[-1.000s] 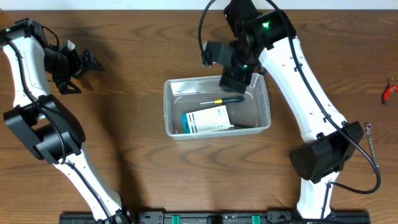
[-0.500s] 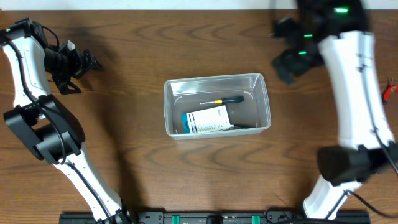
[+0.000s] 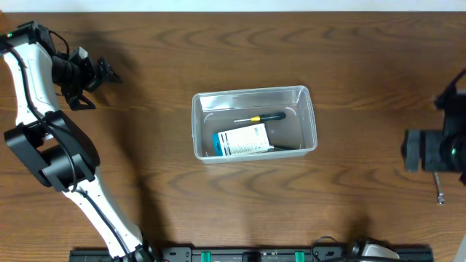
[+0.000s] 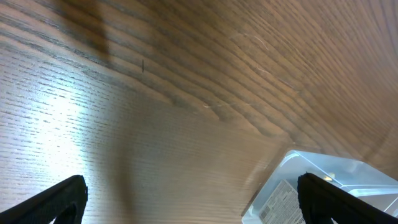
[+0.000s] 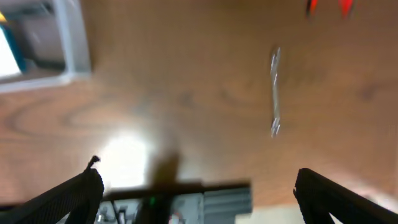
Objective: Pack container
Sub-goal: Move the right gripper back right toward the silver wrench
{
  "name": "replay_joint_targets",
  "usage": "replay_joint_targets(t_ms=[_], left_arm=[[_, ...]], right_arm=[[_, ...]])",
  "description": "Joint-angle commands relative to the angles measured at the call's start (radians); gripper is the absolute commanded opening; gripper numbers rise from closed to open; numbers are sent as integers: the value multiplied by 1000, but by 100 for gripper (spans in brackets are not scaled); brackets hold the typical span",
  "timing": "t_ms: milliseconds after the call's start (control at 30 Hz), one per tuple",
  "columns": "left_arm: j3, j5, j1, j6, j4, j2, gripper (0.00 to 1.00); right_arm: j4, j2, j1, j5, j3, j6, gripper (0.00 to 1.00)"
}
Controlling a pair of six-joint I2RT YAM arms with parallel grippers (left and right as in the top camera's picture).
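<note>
- Table (image 3: 218,211): brown wood grain; it carries every item we list below.
- Left arm (image 3: 29,80): white and black, reaching to the far left corner of the table.
- Right arm (image 3: 437,145): we see it only partly, at the right edge of the table.
- Container (image 3: 251,92): clear plastic tub, upright at the middle of the table, well apart from both arms.
- Left gripper (image 4: 196,198): fingers spread wide over bare wood, holding nothing.
- Right gripper (image 5: 202,193): fingers spread wide, holding nothing.
- Labelled packet (image 3: 242,140): white and teal, lying flat in the container by its near wall.
- Screwdriver (image 3: 262,116): black handle, yellow collar, lying in the container along its far wall.
- Wrench (image 3: 437,182): bare metal, near the table's right edge, just beside the right arm.
- Red-handled tool (image 5: 323,6): too blurred for us to name.
</note>
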Motion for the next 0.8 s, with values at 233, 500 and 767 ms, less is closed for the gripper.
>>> replay_joint_targets(t_ms=[233, 500, 767], left_arm=[[19, -5, 4, -1, -2, -26, 98], [19, -5, 4, -1, -2, -26, 98], [19, -5, 4, -1, -2, -26, 98]], right_arm=[[174, -32, -24, 150, -139, -63, 99], [239, 61, -106, 190, -318, -379, 99], [345, 214, -258, 98, -377, -404, 99]])
